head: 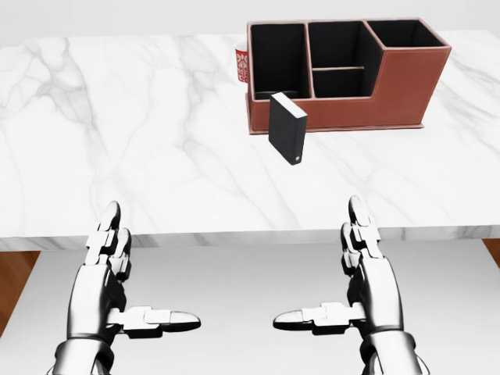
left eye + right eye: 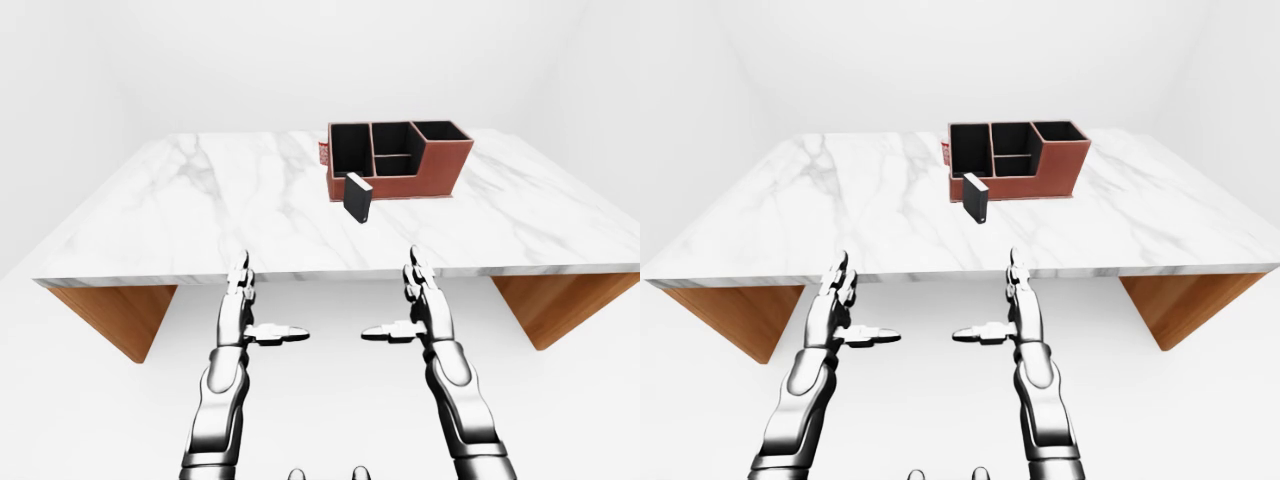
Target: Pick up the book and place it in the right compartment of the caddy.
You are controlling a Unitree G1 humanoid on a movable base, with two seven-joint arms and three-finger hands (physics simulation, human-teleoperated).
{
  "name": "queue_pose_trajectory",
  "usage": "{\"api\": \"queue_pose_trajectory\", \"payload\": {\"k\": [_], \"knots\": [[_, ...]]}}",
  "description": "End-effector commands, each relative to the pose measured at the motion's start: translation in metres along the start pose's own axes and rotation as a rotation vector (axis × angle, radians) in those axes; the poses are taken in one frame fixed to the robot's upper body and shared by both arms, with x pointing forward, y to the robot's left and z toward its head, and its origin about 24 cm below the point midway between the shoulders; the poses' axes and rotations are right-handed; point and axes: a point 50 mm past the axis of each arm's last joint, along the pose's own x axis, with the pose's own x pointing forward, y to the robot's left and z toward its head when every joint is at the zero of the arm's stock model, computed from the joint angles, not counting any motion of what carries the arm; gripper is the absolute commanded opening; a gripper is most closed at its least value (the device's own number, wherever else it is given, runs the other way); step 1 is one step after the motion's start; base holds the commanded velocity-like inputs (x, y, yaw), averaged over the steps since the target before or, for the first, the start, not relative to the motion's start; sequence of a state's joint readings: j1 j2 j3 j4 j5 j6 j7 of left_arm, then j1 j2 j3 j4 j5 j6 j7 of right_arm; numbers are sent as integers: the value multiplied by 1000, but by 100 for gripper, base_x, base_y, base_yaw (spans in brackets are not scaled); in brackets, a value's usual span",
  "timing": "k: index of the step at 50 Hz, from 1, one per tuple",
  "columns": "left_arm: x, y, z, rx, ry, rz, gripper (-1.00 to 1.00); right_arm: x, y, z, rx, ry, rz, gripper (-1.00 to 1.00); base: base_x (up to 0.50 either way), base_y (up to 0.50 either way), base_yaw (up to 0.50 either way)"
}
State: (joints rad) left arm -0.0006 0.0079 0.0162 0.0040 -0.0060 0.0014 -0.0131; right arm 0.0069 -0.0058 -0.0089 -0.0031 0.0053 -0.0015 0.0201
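The near edge of the marble table (image 1: 117, 148) runs straight across the head view, just below the fingertips of both hands, and a wide stretch of bare marble lies to the left of the book (image 1: 287, 129) and between it and that edge. The book is black and stands upright on the table, just below the lower left corner of the caddy (image 1: 402, 90); whether it touches the caddy wall cannot be told. The caddy is a reddish-brown box with black compartments, its tall compartment at the right end, and it sits toward the upper right of the table. A small red and white thing (image 1: 241, 65) peeks out at the caddy's left side, too hidden to identify. The left hand (image 1: 113, 273) and the right hand (image 1: 367, 273) are held mostly below the table's edge, well apart from the book, palms facing each other, fingers stretched straight and pointing toward the table, thumbs pointing inward at each other; both are spread wide and hold nothing. The table has wooden supports (image 2: 115, 315) at either side. The walls and floor are plain white.
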Motion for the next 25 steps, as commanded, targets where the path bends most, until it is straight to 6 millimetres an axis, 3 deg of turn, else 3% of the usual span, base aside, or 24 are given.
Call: {"api": "queue_pose_trajectory", "payload": {"k": [1, 25], "knots": [[0, 8, -2, 2, 11, 5, 100, -3, -3, -2, -4, 8, 21, 100, 0, 0, 0], [-1, 6, -4, 15, 17, -9, 100, -6, 0, -6, 7, 42, 39, 100, 0, -2, 0]]}}
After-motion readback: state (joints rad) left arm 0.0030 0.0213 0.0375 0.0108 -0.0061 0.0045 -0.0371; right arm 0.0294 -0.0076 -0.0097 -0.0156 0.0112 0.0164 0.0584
